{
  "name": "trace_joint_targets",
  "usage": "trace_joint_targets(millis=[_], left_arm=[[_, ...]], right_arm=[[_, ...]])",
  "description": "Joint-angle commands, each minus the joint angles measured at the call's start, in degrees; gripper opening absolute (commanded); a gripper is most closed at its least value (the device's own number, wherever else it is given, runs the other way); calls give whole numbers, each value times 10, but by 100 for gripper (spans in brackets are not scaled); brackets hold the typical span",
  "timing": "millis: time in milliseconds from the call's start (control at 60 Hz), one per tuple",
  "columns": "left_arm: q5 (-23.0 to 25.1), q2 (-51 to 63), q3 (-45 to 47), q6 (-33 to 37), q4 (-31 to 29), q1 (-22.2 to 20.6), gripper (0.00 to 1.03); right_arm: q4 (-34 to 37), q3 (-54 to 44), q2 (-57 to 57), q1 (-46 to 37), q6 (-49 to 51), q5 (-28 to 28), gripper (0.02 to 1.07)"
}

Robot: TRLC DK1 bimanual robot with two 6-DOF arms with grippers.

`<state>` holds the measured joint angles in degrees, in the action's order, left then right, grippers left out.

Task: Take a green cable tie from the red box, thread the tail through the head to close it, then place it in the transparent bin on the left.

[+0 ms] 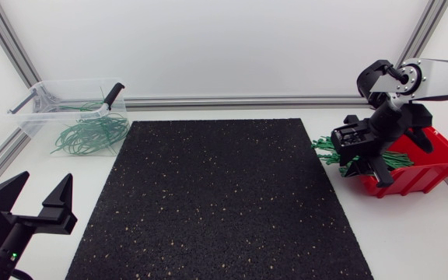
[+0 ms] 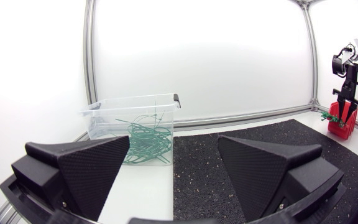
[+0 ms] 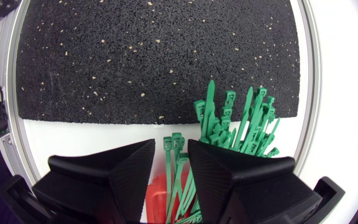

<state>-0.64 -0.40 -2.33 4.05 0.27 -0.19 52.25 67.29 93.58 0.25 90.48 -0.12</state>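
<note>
Right claw [image 3: 171,146] low over red box [image 1: 420,165] at bench [image 1: 418,233] right edge; fingers narrowly parted, not clamped; a few green cable ties [image 3: 241,121] stand in the gap, sliver of space beside one finger; rest of bundle fans out over box's open front toward black mat [image 1: 216,202]. Left claw [image 1: 45,185] wide open, gripping nothing, near corner beside mat; transparent bin [image 1: 31,117] ahead of it at far left, looped ties [image 1: 92,134] inside.

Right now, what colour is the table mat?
The mat is black with pale speckles; the right wrist view shows it best.
</note>
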Motion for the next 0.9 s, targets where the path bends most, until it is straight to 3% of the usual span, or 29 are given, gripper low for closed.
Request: trace_joint_targets(millis=[0,233,433,883], left_arm=[[4,-2,22,-13,-13,-5,99],[4,-2,22,-13,-14,-5,99],[4,-2,22,-13,-13,-4,99],[4,-2,22,-13,-13,-5,99]], right_arm=[[-2,-15,13,-2,9,0,39],[-14,-21,11,-1,9,0,39],[-15,-22,10,2,8,1,29],[-36,-27,10,3,8,13,24]])
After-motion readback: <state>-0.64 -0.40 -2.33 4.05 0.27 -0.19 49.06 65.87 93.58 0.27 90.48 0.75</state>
